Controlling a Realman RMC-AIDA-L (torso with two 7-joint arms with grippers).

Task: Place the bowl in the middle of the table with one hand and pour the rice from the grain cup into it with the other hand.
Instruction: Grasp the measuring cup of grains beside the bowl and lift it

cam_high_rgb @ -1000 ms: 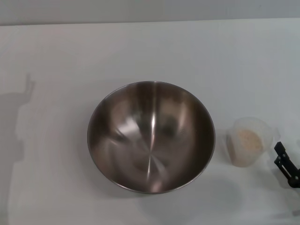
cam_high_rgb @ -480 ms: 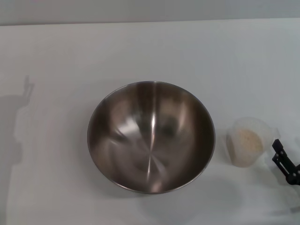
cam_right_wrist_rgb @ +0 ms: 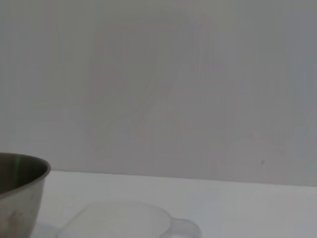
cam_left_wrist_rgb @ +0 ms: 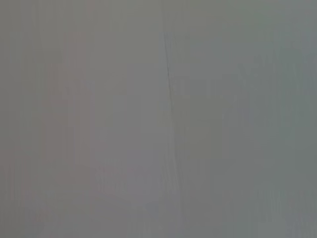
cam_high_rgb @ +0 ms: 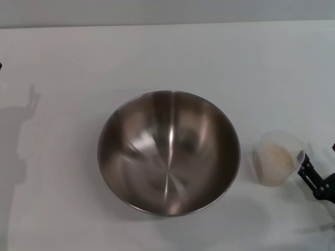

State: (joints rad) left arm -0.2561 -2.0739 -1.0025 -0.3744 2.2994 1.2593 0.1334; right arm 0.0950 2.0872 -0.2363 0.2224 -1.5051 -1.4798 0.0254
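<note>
So bowl (cam_high_rgb: 168, 152) sits mid-bench (cam_high_rgb: 157, 52), empty: placing looks done. Cup (cam_high_rgb: 277, 158) upright just right of it, rice (cam_high_rgb: 276, 156) inside, pour not started. Right tool (cam_high_rgb: 315, 180) beside cup, grip state unclear. Left tool out of view.

Little of my body shows. At the near right edge of the head view, my right gripper (cam_high_rgb: 314, 182) appears as a matte black, angular piece of hardware: a slim, flat-sided finger link with a lighter tip, joined to a blockier black part behind it. At the far left edge, a tiny dark sliver is too small to identify.
</note>
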